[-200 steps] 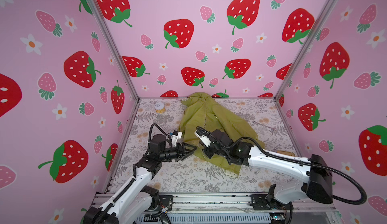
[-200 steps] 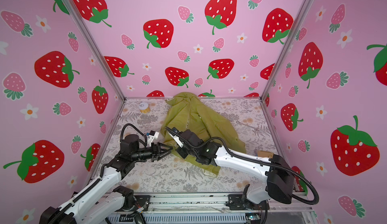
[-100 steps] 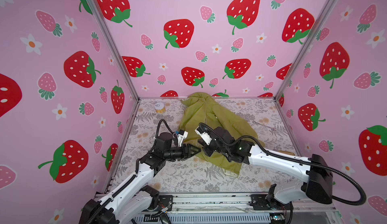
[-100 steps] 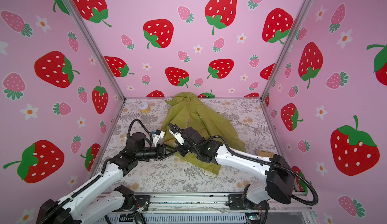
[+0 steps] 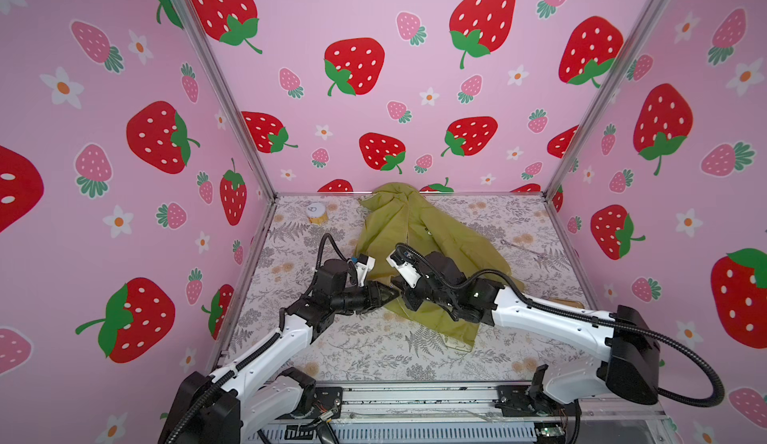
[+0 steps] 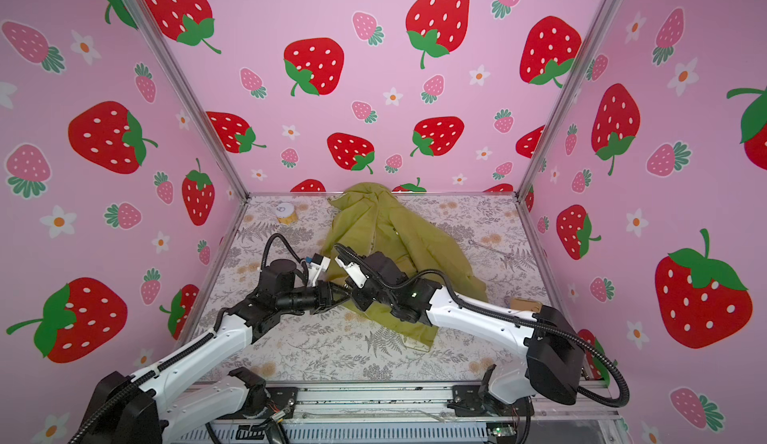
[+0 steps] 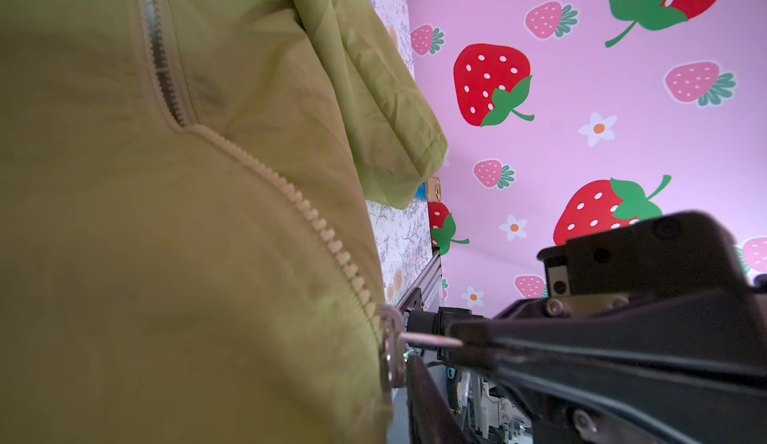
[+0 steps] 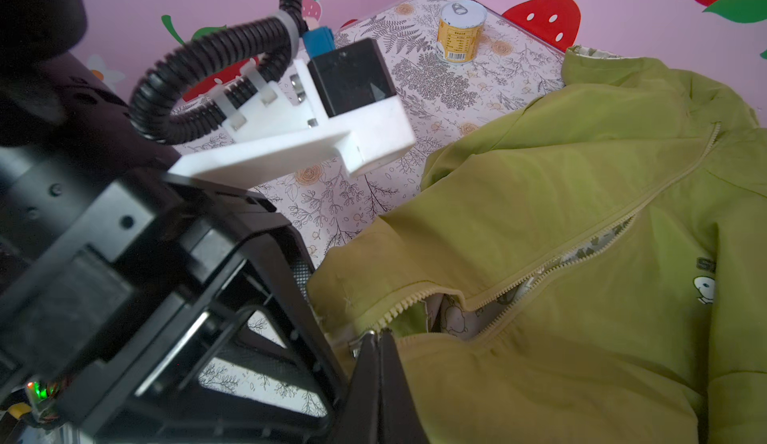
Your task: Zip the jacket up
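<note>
Two tools now meet at the hem of the jacket (image 5: 431,234). Vs a sec ago, the left tool (image 5: 390,293) has slid in from the side where the can (image 5: 316,212) stands and narrowed its jaws, so it sits right at the zip slider (image 7: 390,350), w/ the silver pull (image 7: 431,340) poking toward the right tool's fingers. Can't tell if it's pinching the hem yet, since a gap still shows btwn the fingers in the left wrist view. The right tool (image 8: 375,359) hasn't budged: clenched on the zip pull at the slider, prob. ready to draw it up. Meaning, IMO: setup's abt done and grabbing the hem by the slider w/ the left tool is the step in hand. Zip teeth (image 7: 315,222) past the slider are apart w/ lining (image 8: 456,317) showing, so no zipping done yet. The jacket lies on the bench (image 5: 352,350), hood end near the can, hem end well away from it, at both tools.
</note>
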You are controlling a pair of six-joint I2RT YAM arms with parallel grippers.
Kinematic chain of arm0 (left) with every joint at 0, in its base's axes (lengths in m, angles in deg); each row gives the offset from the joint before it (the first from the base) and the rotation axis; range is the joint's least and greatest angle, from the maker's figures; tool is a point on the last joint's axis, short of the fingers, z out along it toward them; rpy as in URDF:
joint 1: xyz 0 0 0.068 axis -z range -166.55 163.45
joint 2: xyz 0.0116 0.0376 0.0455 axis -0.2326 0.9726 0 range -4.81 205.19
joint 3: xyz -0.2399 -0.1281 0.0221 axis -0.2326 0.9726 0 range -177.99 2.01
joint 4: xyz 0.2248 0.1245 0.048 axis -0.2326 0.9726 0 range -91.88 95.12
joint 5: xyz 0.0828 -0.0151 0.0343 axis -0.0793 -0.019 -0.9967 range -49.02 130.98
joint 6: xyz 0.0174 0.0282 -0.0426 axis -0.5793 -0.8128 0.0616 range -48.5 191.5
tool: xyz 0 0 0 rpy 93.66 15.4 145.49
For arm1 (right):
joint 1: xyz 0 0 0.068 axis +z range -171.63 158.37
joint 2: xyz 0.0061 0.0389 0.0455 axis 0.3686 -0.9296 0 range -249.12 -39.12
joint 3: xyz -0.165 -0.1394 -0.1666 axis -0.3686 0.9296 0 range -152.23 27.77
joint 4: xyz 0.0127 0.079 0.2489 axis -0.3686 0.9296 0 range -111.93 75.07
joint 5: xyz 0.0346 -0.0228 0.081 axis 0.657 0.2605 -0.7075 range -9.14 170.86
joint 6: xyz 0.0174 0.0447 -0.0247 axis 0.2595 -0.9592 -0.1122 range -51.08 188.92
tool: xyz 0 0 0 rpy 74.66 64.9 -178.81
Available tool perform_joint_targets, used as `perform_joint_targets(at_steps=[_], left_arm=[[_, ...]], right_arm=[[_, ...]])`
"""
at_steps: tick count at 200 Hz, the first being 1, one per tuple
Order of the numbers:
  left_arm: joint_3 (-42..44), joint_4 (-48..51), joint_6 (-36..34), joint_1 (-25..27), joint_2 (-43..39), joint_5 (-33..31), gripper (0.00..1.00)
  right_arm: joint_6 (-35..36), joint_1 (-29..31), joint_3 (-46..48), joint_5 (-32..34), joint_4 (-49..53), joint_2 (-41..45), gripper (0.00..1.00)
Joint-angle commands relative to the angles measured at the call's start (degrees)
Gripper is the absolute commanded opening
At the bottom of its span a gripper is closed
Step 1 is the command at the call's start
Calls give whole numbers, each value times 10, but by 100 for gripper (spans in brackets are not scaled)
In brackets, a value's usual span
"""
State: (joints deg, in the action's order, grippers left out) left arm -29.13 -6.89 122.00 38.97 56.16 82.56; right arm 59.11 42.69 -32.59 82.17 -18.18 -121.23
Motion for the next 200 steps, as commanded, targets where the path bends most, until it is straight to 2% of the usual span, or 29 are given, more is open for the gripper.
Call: perform_joint_targets(at_steps=[1, 28, 35, 42, 140, 172, 176, 187, 200], left_arm=[[-16, -46, 12, 2, 10, 10, 21], [-13, -41, 12, 2, 11, 12, 8], [-11, -37, 10, 2, 8, 13, 7], [-9, -28, 8, 2, 4, 13, 0], [17, 43, -10, -16, -61, 25, 0], [20, 34, 0, -25, -66, 24, 0], [20, 30, 5, -26, -65, 23, 4], [23, 13, 16, -27, -61, 20, 23], [28, -19, 34, -27, -54, 17, 37]], right_arm=[[-6, -6, 11, -9, -17, 10, 0], [-6, -10, 16, -9, -22, 12, 0], [-6, -11, 18, -7, -22, 12, 0], [-5, -14, 20, -4, -24, 12, 0], [-4, -55, 57, 22, -61, 7, 0], [-8, -55, 51, -16, -67, 5, 0], [-9, -54, 50, -20, -67, 5, 0], [-12, -54, 49, -33, -68, 5, 0], [-17, -53, 49, -44, -72, 6, 0]])
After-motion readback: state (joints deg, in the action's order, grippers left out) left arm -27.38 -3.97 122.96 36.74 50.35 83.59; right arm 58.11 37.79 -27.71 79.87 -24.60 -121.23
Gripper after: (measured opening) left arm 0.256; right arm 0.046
